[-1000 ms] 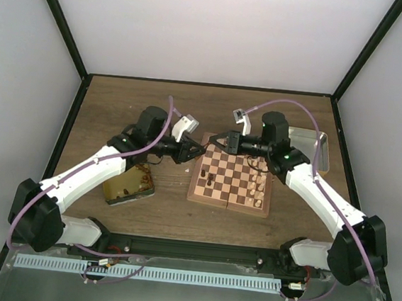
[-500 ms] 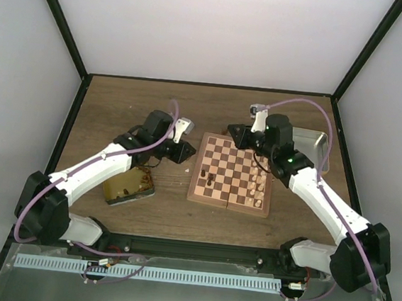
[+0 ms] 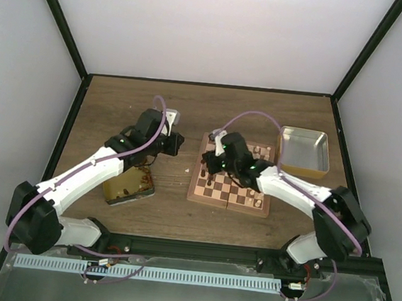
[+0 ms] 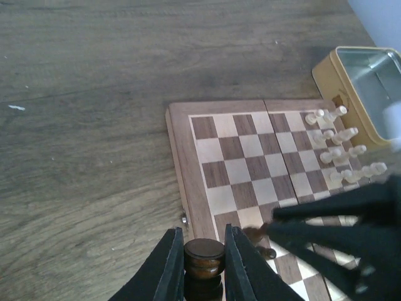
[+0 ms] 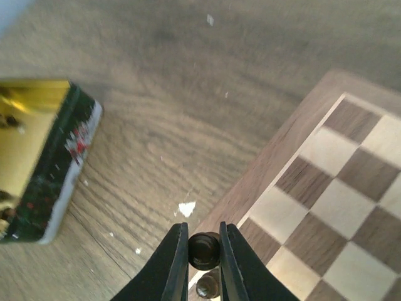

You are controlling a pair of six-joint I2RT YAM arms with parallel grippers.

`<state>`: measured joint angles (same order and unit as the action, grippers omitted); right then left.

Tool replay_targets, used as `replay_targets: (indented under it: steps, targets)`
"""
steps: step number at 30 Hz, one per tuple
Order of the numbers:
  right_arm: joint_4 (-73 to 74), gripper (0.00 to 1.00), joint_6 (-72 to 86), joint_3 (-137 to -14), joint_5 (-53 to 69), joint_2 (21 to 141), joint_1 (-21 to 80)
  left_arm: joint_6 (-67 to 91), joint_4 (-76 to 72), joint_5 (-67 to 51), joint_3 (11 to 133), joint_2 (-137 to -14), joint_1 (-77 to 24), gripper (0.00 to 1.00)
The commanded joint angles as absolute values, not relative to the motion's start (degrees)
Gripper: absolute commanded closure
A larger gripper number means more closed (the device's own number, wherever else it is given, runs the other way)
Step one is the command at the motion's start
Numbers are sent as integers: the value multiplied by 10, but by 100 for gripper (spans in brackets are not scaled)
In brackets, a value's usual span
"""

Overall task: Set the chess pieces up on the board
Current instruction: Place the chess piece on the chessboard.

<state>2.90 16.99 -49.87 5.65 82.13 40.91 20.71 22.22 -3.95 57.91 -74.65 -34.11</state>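
Well, the left gripper (image 4: pixel 203 241) has backed away from the upper-left corner of the board (image 3: pixel 233 190). It now hangs just left of that corner, left of centre in the top view, with its jaws clamped on a dark piece (image 4: pixel 203 258).

The right gripper (image 5: pixel 203 241) has made the bigger move. It has come down to the board's left edge, near the middle of the top view. Its jaws are pinched on a second dark piece (image 5: pixel 203 251), low over the border.

A few dark pieces (image 3: pixel 209 180) already stand on the left squares. The pale pieces (image 4: pixel 338 150) fill two files down the right side. So I'd say the pale side is done and the dark side is barely begun. The right arm looks ready to set its piece down, and the left seems to be giving it room.

The gold tin (image 3: pixel 129 190) lies open at lower left in the top view, partly under the left arm. Some dark shapes show inside it, perhaps more pieces, but I cannot tell. The silver tin (image 3: pixel 304 152) sits at upper right, just beside the board, and nothing shows in it.
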Motion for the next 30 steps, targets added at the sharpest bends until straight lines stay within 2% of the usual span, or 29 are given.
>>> replay_targets:
  steps: [1,30]
  targets:
    - [40,92,132,-531,-7,875,444,224,207,-4,572,-733,-339,90]
    - [19,89,136,-524,-37,936,447,237,201,-3,560,-736,-335,90]
